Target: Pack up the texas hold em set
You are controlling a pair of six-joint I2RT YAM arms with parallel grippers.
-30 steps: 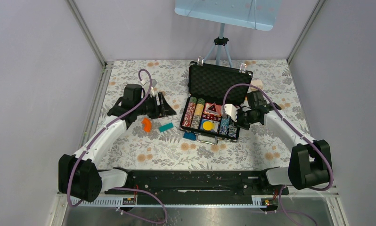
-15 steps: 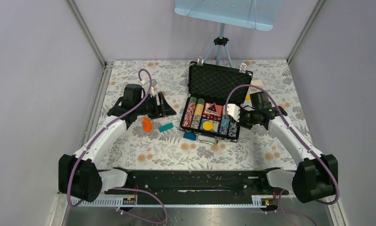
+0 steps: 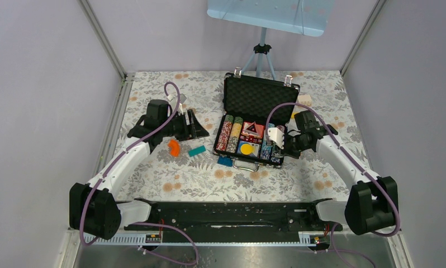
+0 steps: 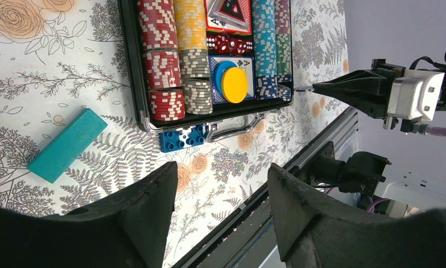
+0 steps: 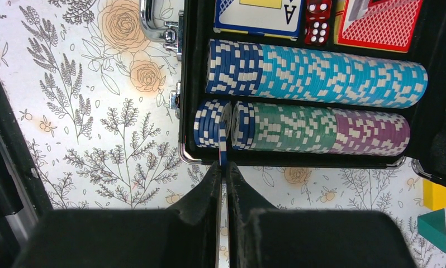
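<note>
Right pincer (image 5: 222,167) nipped on a blue chip (image 5: 223,144) over the open briefcase (image 5: 194,84), left pincer (image 4: 219,184) spread wide, empty

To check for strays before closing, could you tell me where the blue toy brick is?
In the top view, the blue toy brick lies on the table at the near-left corner of the briefcase, beside its handle, right of the teal brick.
</note>
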